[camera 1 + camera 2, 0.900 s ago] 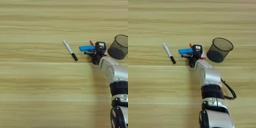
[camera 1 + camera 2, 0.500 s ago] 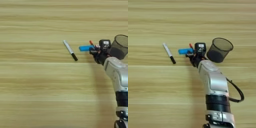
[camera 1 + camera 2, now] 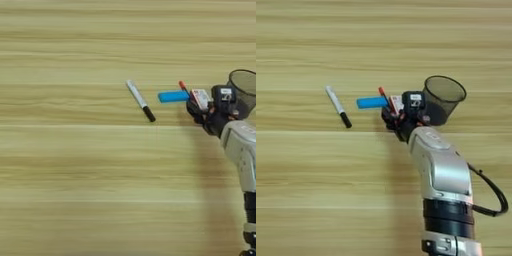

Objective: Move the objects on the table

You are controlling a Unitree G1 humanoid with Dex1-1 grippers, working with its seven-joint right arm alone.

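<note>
White marker (image 3: pixel 140 100) with black cap lying alone on the table (image 3: pixel 75 175), tilted. Right of it, blue block (image 3: pixel 173 96), then red marker (image 3: pixel 184 88) and small white-and-red box (image 3: pixel 200 99) — box lying loose, apparently, beside the right gripper (image 3: pixel 397 114); finger spread unclear. Mesh cup (image 3: pixel 442 97) just beyond.

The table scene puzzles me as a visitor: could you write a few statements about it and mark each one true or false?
1. The white marker lies left of the blue block. True.
2. The dark mesh cup lies tipped on its side. False: it stands upright.
3. The white marker's black cap points toward the cup's rim. False: it points toward the near edge of the table.
4. The right gripper is beside the white-and-red box. True.
</note>
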